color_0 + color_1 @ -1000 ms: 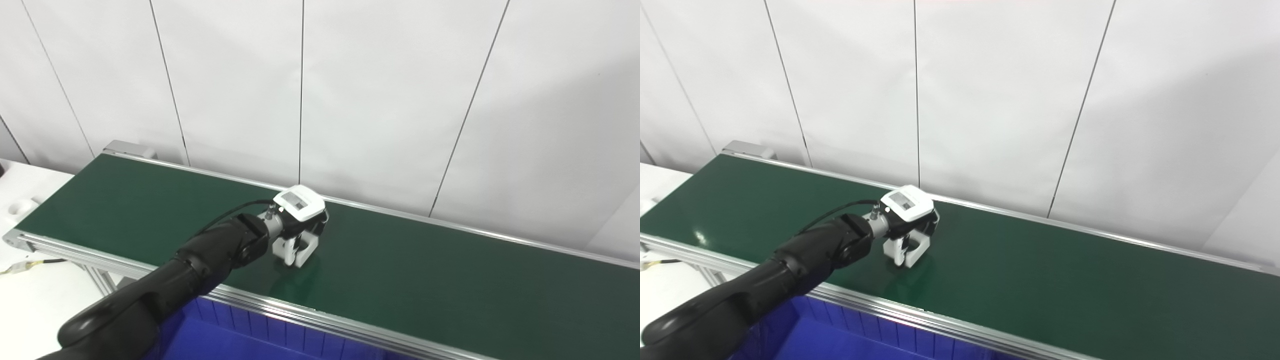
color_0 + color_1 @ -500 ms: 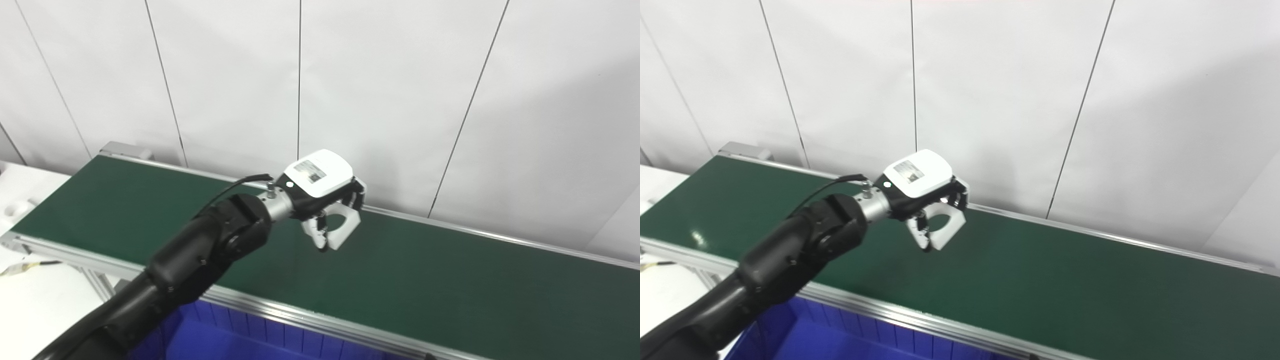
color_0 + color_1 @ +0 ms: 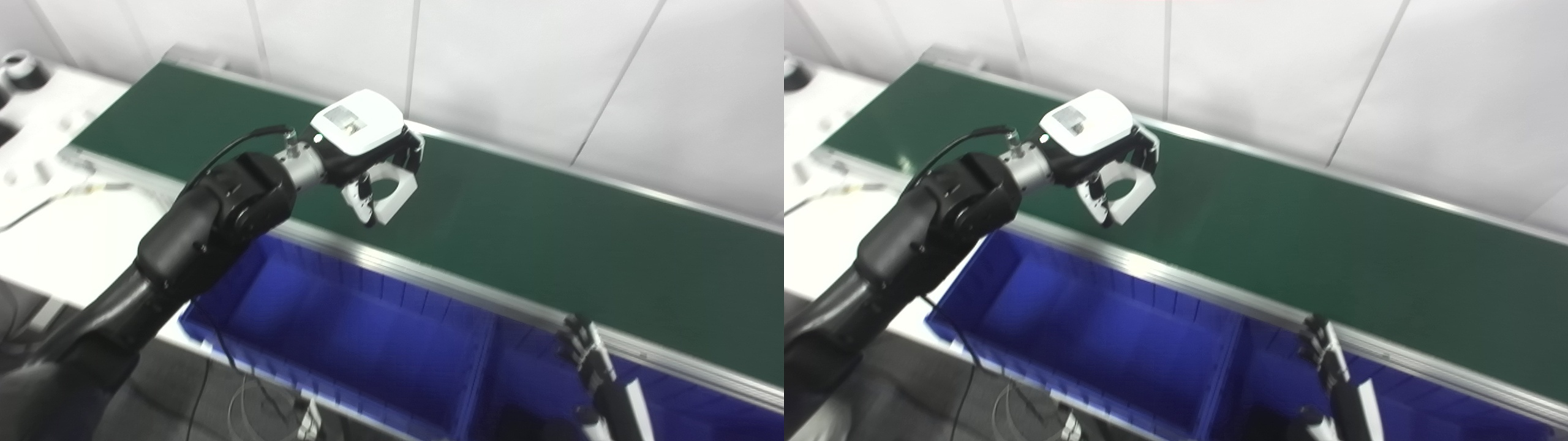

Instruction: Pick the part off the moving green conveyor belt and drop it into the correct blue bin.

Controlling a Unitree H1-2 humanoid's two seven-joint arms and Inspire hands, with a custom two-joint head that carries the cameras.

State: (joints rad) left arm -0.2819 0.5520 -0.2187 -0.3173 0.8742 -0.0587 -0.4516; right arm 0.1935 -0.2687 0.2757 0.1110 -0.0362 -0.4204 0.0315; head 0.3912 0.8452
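Observation:
My left hand [image 3: 367,150] hangs in the air above the near side of the green conveyor belt [image 3: 551,220], shut on a white part [image 3: 392,193] with a round hole through it. In the right eye view the part [image 3: 1124,193] shows below the hand [image 3: 1096,147]. A blue bin [image 3: 343,331] lies below the belt's near rail, with a second blue bin [image 3: 674,404] to its right. My right hand [image 3: 585,355] rises at the bottom right over the second bin, fingers straight and apart, holding nothing.
An aluminium rail [image 3: 429,278] runs along the belt's near edge. A white table [image 3: 49,202] with a cable and small white fixtures stands at the left. White wall panels [image 3: 520,67] back the belt. Cables [image 3: 245,404] hang under the bin.
The camera has tilted down, bringing the blue bins and my right hand into view. My left hand lifted the white part off the belt and now holds it nearer the belt's front rail.

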